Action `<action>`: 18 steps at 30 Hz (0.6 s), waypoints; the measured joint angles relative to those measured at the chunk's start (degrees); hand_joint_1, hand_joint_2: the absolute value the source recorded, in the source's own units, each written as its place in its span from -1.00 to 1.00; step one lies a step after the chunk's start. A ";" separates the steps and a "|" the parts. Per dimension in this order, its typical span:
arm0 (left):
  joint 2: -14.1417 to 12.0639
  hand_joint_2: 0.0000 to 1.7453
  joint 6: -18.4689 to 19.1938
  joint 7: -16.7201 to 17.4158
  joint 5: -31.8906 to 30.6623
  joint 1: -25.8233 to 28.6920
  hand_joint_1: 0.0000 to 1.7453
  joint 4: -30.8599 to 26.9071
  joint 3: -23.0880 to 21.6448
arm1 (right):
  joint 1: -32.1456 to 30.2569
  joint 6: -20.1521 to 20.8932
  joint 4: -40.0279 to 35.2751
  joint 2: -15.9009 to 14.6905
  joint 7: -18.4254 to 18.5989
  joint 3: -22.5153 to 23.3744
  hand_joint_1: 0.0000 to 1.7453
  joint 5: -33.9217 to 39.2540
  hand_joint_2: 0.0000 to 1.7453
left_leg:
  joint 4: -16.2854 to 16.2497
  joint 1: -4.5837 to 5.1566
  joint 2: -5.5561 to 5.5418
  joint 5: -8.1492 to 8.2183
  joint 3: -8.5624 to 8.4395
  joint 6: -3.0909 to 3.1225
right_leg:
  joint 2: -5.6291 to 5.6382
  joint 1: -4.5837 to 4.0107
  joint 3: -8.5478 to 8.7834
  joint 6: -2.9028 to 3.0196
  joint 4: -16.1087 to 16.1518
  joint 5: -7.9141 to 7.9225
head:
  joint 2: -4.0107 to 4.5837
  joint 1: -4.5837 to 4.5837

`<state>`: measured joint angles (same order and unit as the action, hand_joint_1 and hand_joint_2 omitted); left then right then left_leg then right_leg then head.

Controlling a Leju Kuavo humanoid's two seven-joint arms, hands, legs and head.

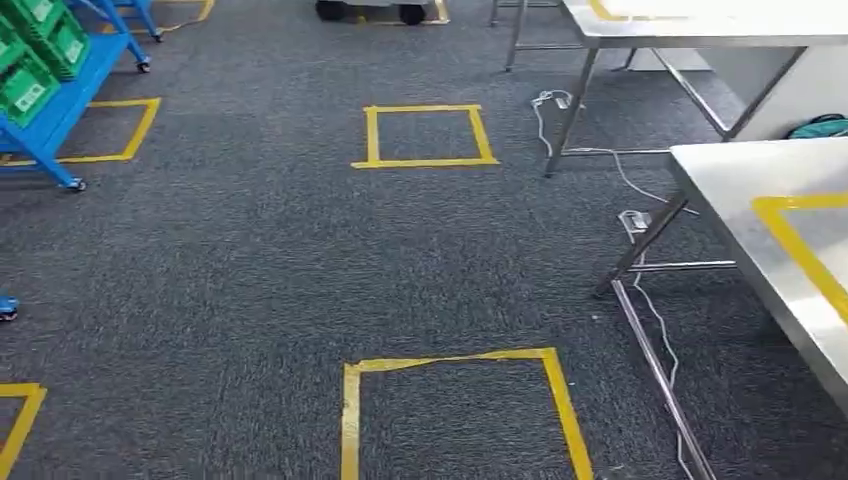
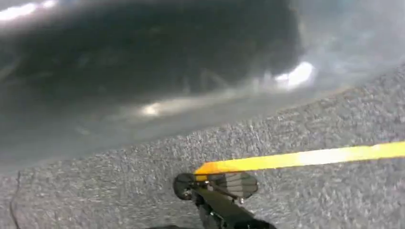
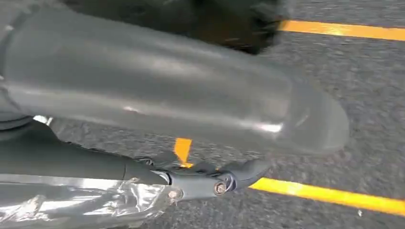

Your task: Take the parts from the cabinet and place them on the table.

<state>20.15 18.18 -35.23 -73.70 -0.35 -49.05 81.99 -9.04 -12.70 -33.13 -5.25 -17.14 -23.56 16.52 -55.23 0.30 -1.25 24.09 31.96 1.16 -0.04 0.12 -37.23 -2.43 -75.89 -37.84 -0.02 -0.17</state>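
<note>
Yellow tape square [image 1: 460, 415] is lying nearest on the carpet at six o'clock. Blue rack [image 1: 60, 95] with green bins [image 1: 35, 50] is standing at ten o'clock, steel table [image 1: 740, 195] at three — nothing is sitting on it, so fetching seems ahead. Right hand [image 3: 200, 179] is holding nothing; the left hand's state I cannot tell — parts are unseen.

Open grey carpet [image 1: 250, 270] marked with yellow tape squares [image 1: 427, 136] runs wide down the middle, hemmed on the right by two steel worktops [image 1: 760, 190] with slanted legs [image 1: 650, 240] and a trailing white cable [image 1: 600, 155], and at far left by the blue cabinet [image 1: 55, 90].
</note>
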 joint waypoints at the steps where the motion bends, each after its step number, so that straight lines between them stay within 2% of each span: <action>1: 0.00 -1.00 0.02 0.00 -0.02 0.10 -1.00 0.00 0.00 | 0.03 -0.20 0.26 0.07 0.07 0.00 -1.00 -0.07 -1.00 | -0.04 0.00 -0.92 -0.03 0.00 -0.01 | 0.00 0.01 -0.25 0.05 0.14 1.07 | 0.00 0.00; 2: 0.02 -1.00 0.17 0.00 -0.04 0.16 -1.00 0.00 0.00 | 0.09 -0.33 0.39 0.13 0.11 0.00 -1.00 -0.04 -1.00 | -0.08 -0.01 -1.78 -0.08 -0.03 -0.08 | 0.01 0.05 0.82 0.14 2.86 3.23 | 0.00 -0.02; 3: 0.02 -1.00 0.20 0.00 -0.07 0.15 -1.00 0.00 0.00 | 0.15 -0.46 0.46 0.15 0.17 0.00 -1.00 -0.02 -1.00 | -0.12 -0.07 -2.66 -0.15 -0.09 -0.20 | 0.26 0.17 2.84 0.18 7.46 6.01 | 0.00 0.00; 4: 0.02 -1.00 0.24 0.00 -0.07 0.14 -1.00 0.00 0.00 | 0.19 -0.54 0.57 0.15 0.20 0.02 -1.00 0.00 -1.00 | -0.19 -0.13 -3.50 -0.16 -0.17 -0.28 | 1.43 0.42 5.37 0.16 13.11 8.90 | 0.00 0.02; 5: 0.02 -1.00 0.46 0.00 -0.07 0.14 -1.00 0.00 0.00 | 0.23 -0.68 0.72 0.17 0.35 0.02 -1.00 0.02 -1.00 | -0.23 -0.12 -4.16 -0.16 -0.07 -0.60 | 4.15 0.91 6.97 -0.09 16.97 10.02 | 0.00 0.02; 6: -0.04 -1.00 0.64 0.00 -0.07 0.01 -1.00 0.00 0.00 | 0.06 -0.94 0.74 0.26 0.81 0.02 -1.00 0.11 -1.00 | -0.93 0.20 -4.96 -0.13 0.44 -0.96 | 5.50 1.19 7.62 -0.11 18.70 9.37 | 0.00 -0.02; 9: -0.11 -1.00 0.94 -0.42 -0.04 0.45 -1.00 0.00 0.00 | -0.47 -1.33 0.37 0.28 2.25 0.02 -1.00 0.00 -1.00 | -0.60 -0.26 -6.76 -0.66 1.24 -1.80 | 3.75 0.58 7.75 0.74 17.99 9.22 | 0.00 -0.02; 10: -0.18 -1.00 0.98 -0.52 -0.04 0.51 -1.00 0.00 0.02 | -0.73 -1.64 -0.16 0.28 2.82 0.02 -1.00 -0.13 -1.00 | -0.86 -0.34 -6.93 -0.45 1.42 -2.00 | 2.79 0.92 7.88 1.22 18.37 9.51 | 0.00 0.02; 11: -0.15 -1.00 1.05 -0.61 -0.02 0.53 -1.00 0.00 0.00 | -0.90 -1.79 -0.72 0.28 3.26 0.02 -1.00 -0.26 -1.00 | -2.00 0.03 -3.85 0.48 1.83 -2.22 | 2.26 0.82 8.12 1.55 18.52 9.42 | 0.00 -0.23; 12: -0.15 -1.00 1.14 -0.61 0.02 0.33 -1.00 0.00 0.00 | -1.20 -2.08 -1.16 0.28 3.76 0.02 -1.00 -0.35 -1.00 | -5.28 0.10 -1.50 2.40 3.38 -2.46 | 1.51 0.69 8.36 1.91 18.61 9.25 | 0.00 -0.66; 13: -0.15 -1.00 1.20 -0.61 0.02 0.17 -1.00 0.00 0.00 | -1.52 -2.34 -1.64 0.28 4.28 0.02 -1.00 -0.41 -1.00 | -9.93 0.03 -0.29 4.60 5.73 -2.66 | 0.57 0.52 8.52 2.16 18.61 9.07 | 0.00 -0.52; 14: -0.15 -1.00 1.25 -0.61 0.02 0.09 -1.00 0.00 0.00 | -1.85 -2.51 -1.93 0.22 4.63 0.04 -1.00 -0.46 -1.00 | -14.91 -0.08 0.38 6.57 8.33 -2.75 | -0.38 0.37 8.67 2.36 18.61 8.83 | 0.00 -0.55; 15: -0.15 -1.00 1.25 -0.61 0.11 0.11 -1.00 0.00 0.00 | -2.12 -2.75 -2.32 0.17 4.96 0.04 -1.00 -0.61 -1.00 | -19.07 -0.19 0.62 7.74 10.61 -2.81 | -1.28 0.28 8.89 2.40 18.61 8.56 | 0.00 -0.52; 16: -0.15 -1.00 1.25 -0.61 0.20 0.32 -1.00 0.00 0.00 | -2.25 -2.88 -2.69 0.13 5.20 0.02 -1.00 -0.68 -1.00 | -20.18 -0.25 0.64 7.22 11.41 -2.83 | -2.04 0.26 9.22 2.35 18.61 8.27 | 0.00 -0.52; 17: -0.15 -1.00 1.22 -0.61 0.20 0.48 -1.00 0.00 0.00 | -2.28 -2.93 -3.04 0.13 5.33 0.02 -1.00 -0.77 -1.00 | -18.55 -0.28 0.73 5.38 10.82 -2.79 | -2.73 0.25 9.62 2.26 18.61 7.90 | 0.00 -0.57; 18: -0.15 -1.00 1.16 -0.61 0.37 0.49 -1.00 0.00 0.00 | -2.25 -2.99 -3.48 0.13 5.64 0.02 -1.00 -0.81 -1.00 | -14.75 -0.31 0.98 2.73 9.05 -2.67 | -3.43 0.26 10.16 2.11 18.61 7.49 | 0.00 -0.55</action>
<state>20.00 19.34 -35.85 -73.33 0.14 -49.05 81.99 -11.29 -15.69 -36.61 -5.11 -11.50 -23.54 15.71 -69.98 -0.01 -0.27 26.83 41.00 -1.51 -3.48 0.37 -27.06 -0.32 -57.27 -30.35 -0.02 -0.72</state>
